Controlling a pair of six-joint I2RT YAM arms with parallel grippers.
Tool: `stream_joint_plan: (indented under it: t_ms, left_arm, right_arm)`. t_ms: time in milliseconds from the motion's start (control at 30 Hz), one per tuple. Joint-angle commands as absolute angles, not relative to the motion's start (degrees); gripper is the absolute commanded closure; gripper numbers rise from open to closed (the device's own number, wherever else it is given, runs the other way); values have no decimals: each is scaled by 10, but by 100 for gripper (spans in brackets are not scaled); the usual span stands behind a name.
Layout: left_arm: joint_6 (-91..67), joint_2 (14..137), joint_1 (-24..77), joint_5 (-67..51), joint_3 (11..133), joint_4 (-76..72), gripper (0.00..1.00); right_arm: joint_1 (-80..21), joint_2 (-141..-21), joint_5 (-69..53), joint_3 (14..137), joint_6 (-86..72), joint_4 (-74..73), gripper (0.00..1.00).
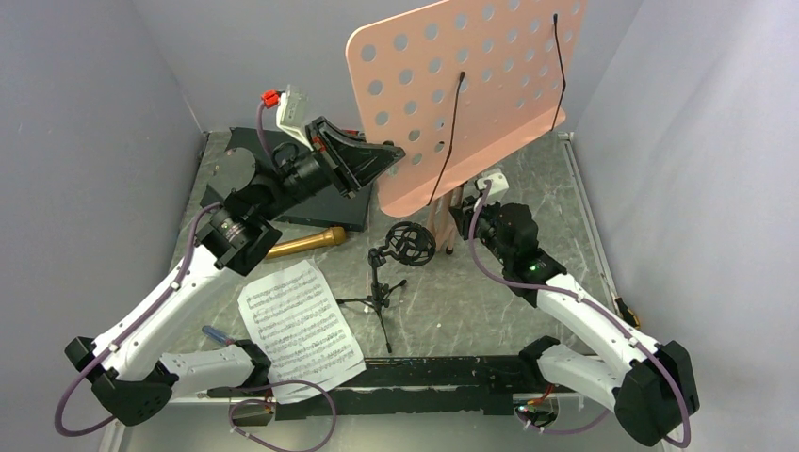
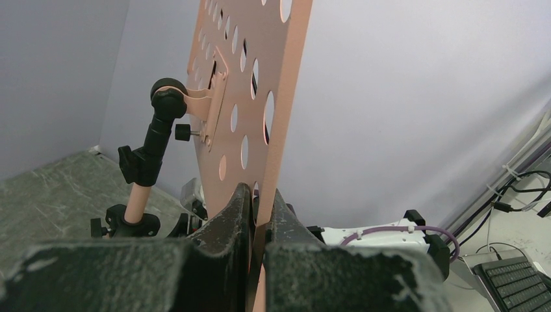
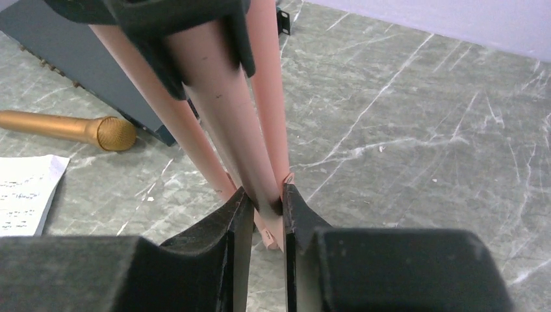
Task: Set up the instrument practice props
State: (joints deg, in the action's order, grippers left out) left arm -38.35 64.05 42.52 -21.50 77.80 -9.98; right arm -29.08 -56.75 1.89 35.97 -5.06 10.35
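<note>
Grey marbled table [image 1: 528, 282] with plain lavender-grey walls [image 1: 94, 94] on three sides: that is all I have for a room.

Biggest on it is the one music stand [image 1: 471, 85], its pink perforated desk tilted up at the far middle, with two black wire page-holders across its face. My left gripper [image 2: 260, 195] is pinched onto the desk's left edge. My right gripper [image 3: 266, 198] is clamped on the middle of three pink tubes low on the stand, which lie close together.

One flat black box [image 1: 330, 215] lies at the far left, partly under the left arm.

I count one sheet-music page [image 1: 300, 325], flat near the left arm's base. A second may lie beneath it; from the top view I cannot tell.

One black tripod mic stand [image 1: 386, 282] stands upright at centre, just right of the page and close to my right gripper.

One gold microphone [image 1: 306, 243] lies on the table between box and page.
</note>
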Motion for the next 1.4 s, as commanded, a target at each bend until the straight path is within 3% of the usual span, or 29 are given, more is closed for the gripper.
stream_joint_plan:
  t_ms: [0,67,800,900,1133,1267,1367]
  left_arm:
    - [-505,648,443,-249,797,-47,97]
    - [-498,650,443,-247,802,-42,97]
    - [-443,655,443,-243,868,13,96]
    - [-442,649,442,-238,860,17,88]
    - [-436,639,443,-227,854,26,59]
    - [-430,637,443,-222,857,37,49]
    - [-429,633,443,-219,855,37,35]
  right_arm:
    - [-290,-558,5,380,-59,147,94]
    - [-290,-553,10,383,-60,136,100]
    - [-290,-527,47,391,-100,-13,100]
    - [-290,-525,47,388,-101,-21,100]
    - [-290,-509,51,376,-104,-20,100]
    - [-290,-513,46,382,-100,-28,100]
    - [-291,-514,48,386,-99,-34,100]
